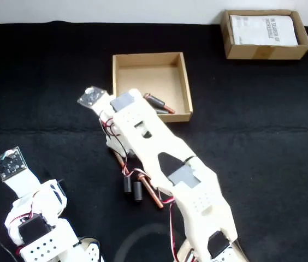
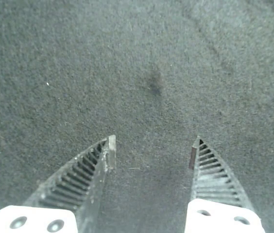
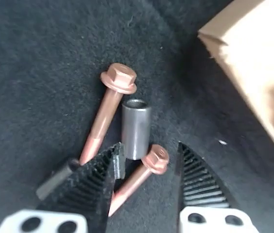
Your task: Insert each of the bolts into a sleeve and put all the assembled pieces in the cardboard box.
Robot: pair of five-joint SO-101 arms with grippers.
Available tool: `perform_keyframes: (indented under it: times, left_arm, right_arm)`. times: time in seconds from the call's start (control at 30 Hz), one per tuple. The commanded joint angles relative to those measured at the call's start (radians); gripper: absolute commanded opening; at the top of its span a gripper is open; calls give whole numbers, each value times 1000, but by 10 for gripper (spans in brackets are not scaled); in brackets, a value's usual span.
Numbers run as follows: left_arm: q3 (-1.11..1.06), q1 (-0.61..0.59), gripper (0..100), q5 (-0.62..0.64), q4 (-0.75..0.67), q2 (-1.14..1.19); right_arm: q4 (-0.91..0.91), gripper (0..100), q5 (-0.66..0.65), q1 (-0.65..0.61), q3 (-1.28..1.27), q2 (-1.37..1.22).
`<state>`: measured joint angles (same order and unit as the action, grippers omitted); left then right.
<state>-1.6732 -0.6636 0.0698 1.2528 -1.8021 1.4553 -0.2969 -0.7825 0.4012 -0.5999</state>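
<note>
Copper-coloured bolt [image 3: 139, 175] on the black cloth [image 3: 40, 63], between the spread fingers of the right gripper [image 3: 150, 145], just beside a dark sleeve [image 3: 136, 128] and a second bolt [image 3: 105, 112]. Left gripper [image 2: 153, 140], fingers likewise spread, over bare cloth. Beyond, the cardboard box [image 1: 151, 55] contains two sleeved bolts [image 1: 157, 102].

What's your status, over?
Left gripper open over bare cloth. Right gripper open over a bolt and sleeve. Second bolt crowds the sleeve. Two assembled pieces in cardboard box.
</note>
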Motion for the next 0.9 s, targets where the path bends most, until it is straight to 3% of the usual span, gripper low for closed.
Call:
perform_keyframes:
  times: [0.0,0.3,0.43,0.87]
  left_arm:
    - [-13,-7,252,2,-18,-5]
    - [-15,-7,252,2,-18,-7]
    - [-16,-7,252,2,-15,-16]
    - [-15,-7,252,2,-14,-15]
  right_arm:
    - [-19,156,-34,-12,16,-35]
    - [-15,149,-44,-7,124,-120]
    - [-12,7,-44,-5,196,-185]
    - [280,8,-41,45,610,-251]
